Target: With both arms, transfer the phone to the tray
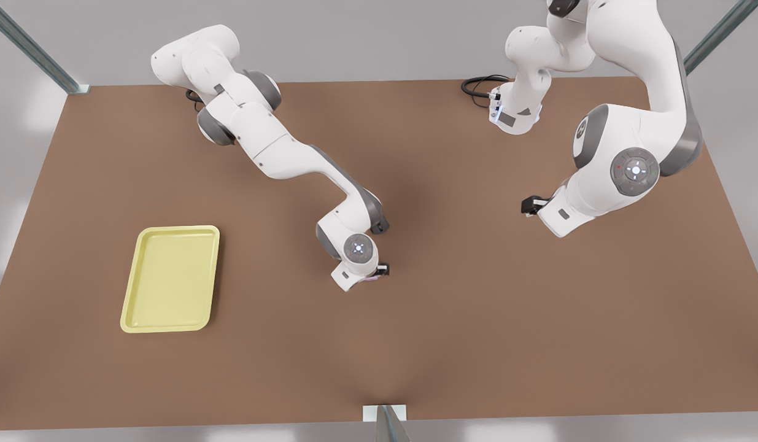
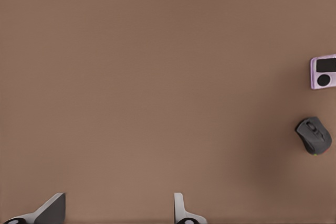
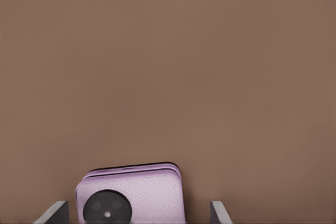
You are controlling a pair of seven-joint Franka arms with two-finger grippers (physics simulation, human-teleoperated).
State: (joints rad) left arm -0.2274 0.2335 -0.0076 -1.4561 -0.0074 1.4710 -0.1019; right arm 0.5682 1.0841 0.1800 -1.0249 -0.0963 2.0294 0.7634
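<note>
Pink casing of the phone [image 3: 131,195] sat between the right arm's [image 1: 348,245] jaws. They stood wide apart, with one finger [image 3: 55,213] on each side of the phone. I could see brown desk [image 1: 477,344] in the gap on both sides, so they clamped nothing.

In the front view that arm reached down near the middle of the desk, and a sliver of the phone [image 1: 372,279] showed under its wrist. The yellow tray [image 1: 170,229] lay well apart from it, toward the desk's edge on the front view's left.

I judged the step in hand to be the grasp itself. To do it well I would centre the jaws on the phone's long sides and come down until the fingers reached the desk. The phone is flat and thin, so a high pinch could slip off its rounded edge. I would close slowly and lift straight up before swinging toward the tray.

The left arm [image 1: 599,196] waited over the side of the desk on the front view's right. Its jaws were also apart and held nothing, with bare desk between the fingers [image 2: 50,211]. Its wrist camera saw the phone [image 2: 324,72] far off, with a black mouse [image 2: 314,135] near it. I would keep the lift clear of that mouse.
</note>
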